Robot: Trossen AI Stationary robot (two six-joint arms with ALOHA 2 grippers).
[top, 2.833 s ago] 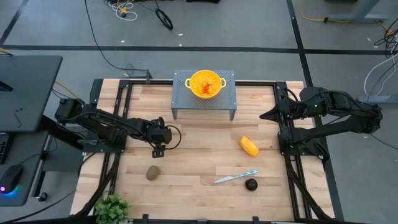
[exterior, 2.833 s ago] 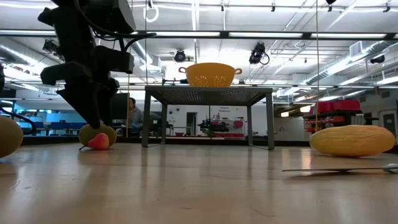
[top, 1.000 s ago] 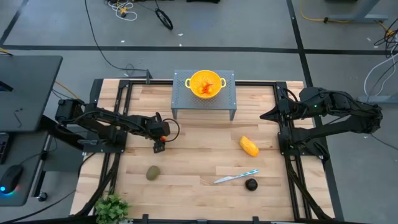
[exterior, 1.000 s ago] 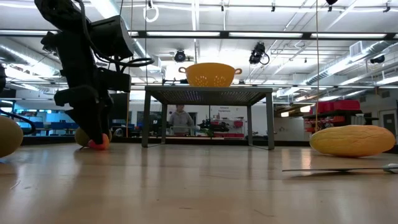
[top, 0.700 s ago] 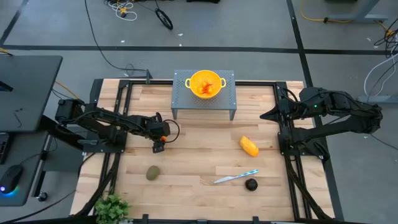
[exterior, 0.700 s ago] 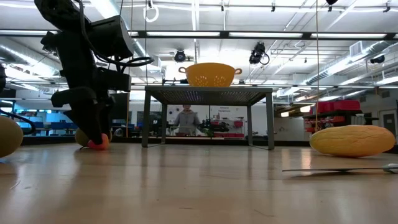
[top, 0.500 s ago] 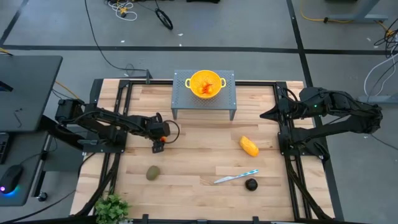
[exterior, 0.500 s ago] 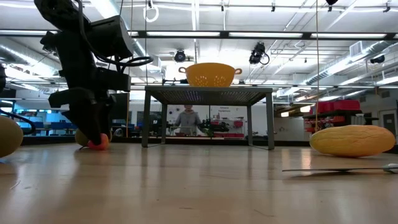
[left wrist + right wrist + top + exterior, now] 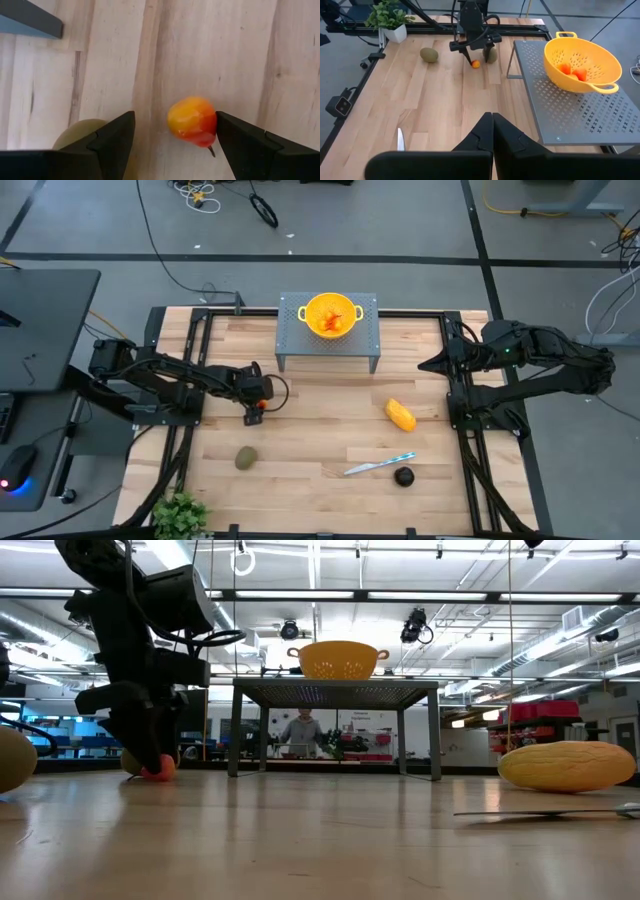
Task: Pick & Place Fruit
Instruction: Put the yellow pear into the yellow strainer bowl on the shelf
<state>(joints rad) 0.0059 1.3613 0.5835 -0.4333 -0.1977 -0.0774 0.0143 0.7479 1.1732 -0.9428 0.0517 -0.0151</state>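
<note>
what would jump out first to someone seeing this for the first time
Probably the yellow bowl holding orange-red pieces, up on the grey perforated stand at the table's far edge. Next, the left pincer, open around a small orange-red fruit on the wood, touching one finger.

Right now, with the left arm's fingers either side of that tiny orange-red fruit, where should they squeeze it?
Across its round middle, coming straight down. The tiny orange-red fruit lies on the wooden table, its pointed stem end offering little to pinch, and the open left gripper already straddles it.
</note>
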